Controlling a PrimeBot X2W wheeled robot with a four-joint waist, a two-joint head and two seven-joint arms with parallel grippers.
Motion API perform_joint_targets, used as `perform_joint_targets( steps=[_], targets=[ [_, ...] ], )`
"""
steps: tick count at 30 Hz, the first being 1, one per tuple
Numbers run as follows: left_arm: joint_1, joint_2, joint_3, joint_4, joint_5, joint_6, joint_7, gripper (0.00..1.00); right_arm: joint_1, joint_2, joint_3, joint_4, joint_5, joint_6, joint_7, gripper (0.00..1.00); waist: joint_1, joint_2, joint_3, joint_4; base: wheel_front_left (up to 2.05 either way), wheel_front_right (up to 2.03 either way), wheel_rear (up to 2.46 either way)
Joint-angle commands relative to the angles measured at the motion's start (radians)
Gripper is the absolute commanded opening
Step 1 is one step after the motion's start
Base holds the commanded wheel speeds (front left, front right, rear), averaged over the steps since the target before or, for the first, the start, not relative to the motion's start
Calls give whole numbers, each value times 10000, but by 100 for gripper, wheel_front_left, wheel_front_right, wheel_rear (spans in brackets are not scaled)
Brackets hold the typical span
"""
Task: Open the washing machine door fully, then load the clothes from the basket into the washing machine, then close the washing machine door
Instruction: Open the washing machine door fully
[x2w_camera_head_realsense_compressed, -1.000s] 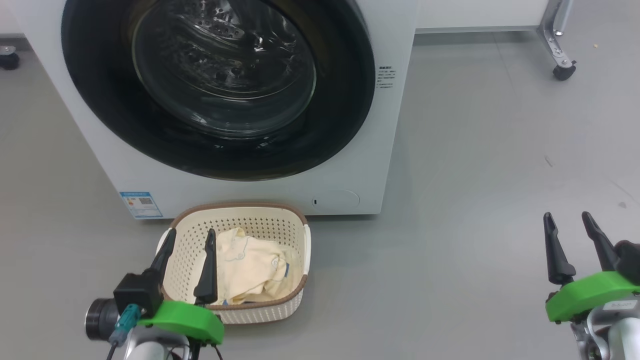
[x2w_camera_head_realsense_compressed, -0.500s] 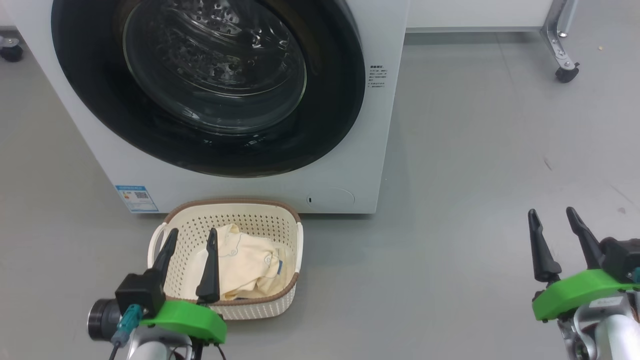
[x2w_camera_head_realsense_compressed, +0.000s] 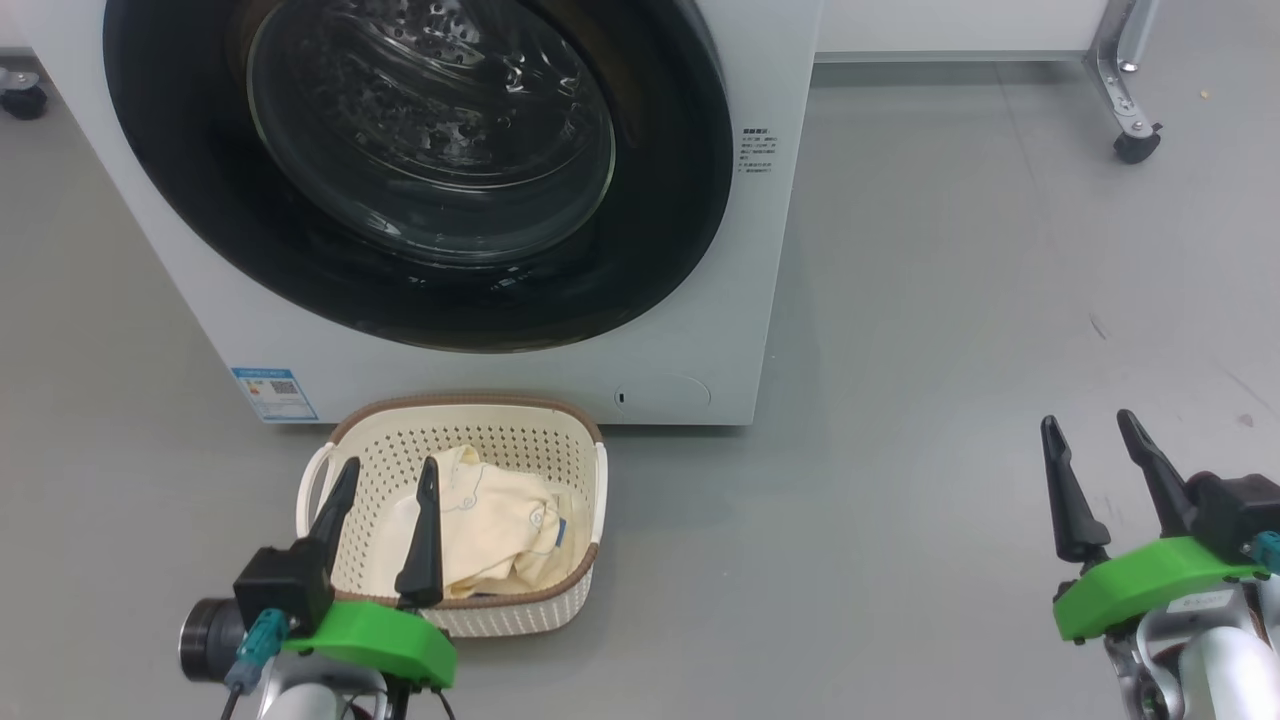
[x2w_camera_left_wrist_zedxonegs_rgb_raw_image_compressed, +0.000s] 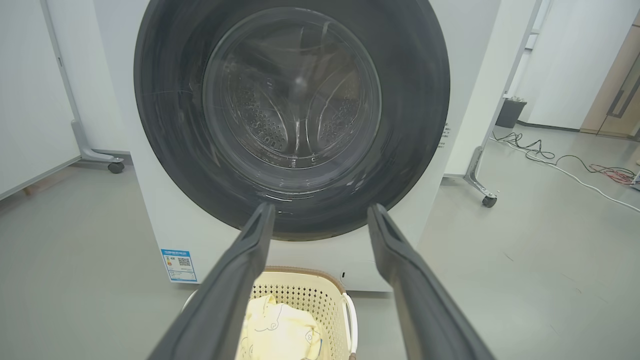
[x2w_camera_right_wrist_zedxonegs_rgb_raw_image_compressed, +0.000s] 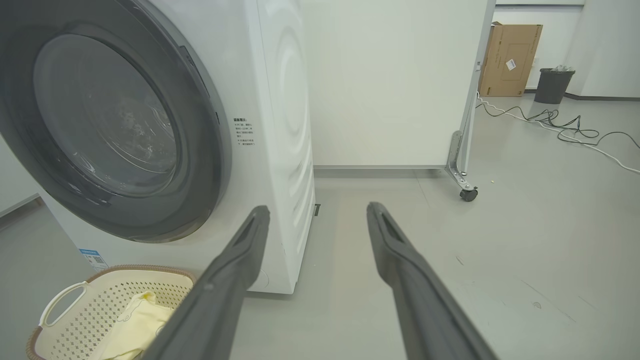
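Observation:
The white washing machine (x2w_camera_head_realsense_compressed: 480, 385) (x2w_camera_left_wrist_zedxonegs_rgb_raw_image_compressed: 150, 190) (x2w_camera_right_wrist_zedxonegs_rgb_raw_image_compressed: 280, 130) stands on the grey floor with its black-rimmed round door (x2w_camera_head_realsense_compressed: 200, 200) (x2w_camera_left_wrist_zedxonegs_rgb_raw_image_compressed: 415, 90) (x2w_camera_right_wrist_zedxonegs_rgb_raw_image_compressed: 200, 165) shut. In front of it sits the cream basket (x2w_camera_head_realsense_compressed: 585, 490) (x2w_camera_left_wrist_zedxonegs_rgb_raw_image_compressed: 300, 295) (x2w_camera_right_wrist_zedxonegs_rgb_raw_image_compressed: 75, 320), holding pale yellow clothes (x2w_camera_head_realsense_compressed: 500, 525) (x2w_camera_left_wrist_zedxonegs_rgb_raw_image_compressed: 277, 330) (x2w_camera_right_wrist_zedxonegs_rgb_raw_image_compressed: 135, 322). My left gripper (x2w_camera_head_realsense_compressed: 390, 470) (x2w_camera_left_wrist_zedxonegs_rgb_raw_image_compressed: 320, 210) hovers open above the basket's near left side, fingers pointing at the door. My right gripper (x2w_camera_head_realsense_compressed: 1090, 425) (x2w_camera_right_wrist_zedxonegs_rgb_raw_image_compressed: 317, 210) is open over bare floor, well to the right of the machine. Neither holds anything.
A wheeled metal frame leg (x2w_camera_head_realsense_compressed: 1125, 90) (x2w_camera_right_wrist_zedxonegs_rgb_raw_image_compressed: 462, 165) stands behind the machine on the right, another caster (x2w_camera_head_realsense_compressed: 22, 95) at far left. Cables (x2w_camera_right_wrist_zedxonegs_rgb_raw_image_compressed: 560, 127), a cardboard box (x2w_camera_right_wrist_zedxonegs_rgb_raw_image_compressed: 510, 57) and a dark bin (x2w_camera_right_wrist_zedxonegs_rgb_raw_image_compressed: 552, 85) lie further back right. Open floor (x2w_camera_head_realsense_compressed: 950, 300) spreads right of the machine.
The head camera has shifted, sliding the whole picture slightly left and up. My right gripper has edged left and up in the view; the left gripper keeps its place over the basket.

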Motion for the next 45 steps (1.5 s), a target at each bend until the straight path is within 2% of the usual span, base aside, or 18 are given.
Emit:
perform_joint_targets(
  steps=[1, 34, 42, 44, 45],
  targets=[
    [-338, 131, 301, -346, -20, -8, -113, 100, -289, -46, 223, -337, -38, -2, 28, 100, 0, 0, -5, -2, 0, 0, 0],
    [-343, 131, 239, -375, -58, -170, -113, 100, -332, -33, 101, -375, -29, -2, 50, 100, 0, 0, 118, -91, 0, 0, 0],
    [-564, 131, 99, -466, -50, -245, -113, 100, -619, -40, -225, -528, 15, -2, 52, 100, 0, 0, 584, 58, 0, 0, 0],
    [-665, 131, 59, -527, -61, -246, -113, 100, -777, -58, -348, -531, 41, -2, 58, 61, 0, 0, 756, 142, 0, 0, 0],
    [-713, 131, 46, -571, -67, -242, -113, 100, -871, -69, -402, -532, 59, -2, 65, 32, 0, 0, 857, 183, 0, 0, 0]
  ],
)
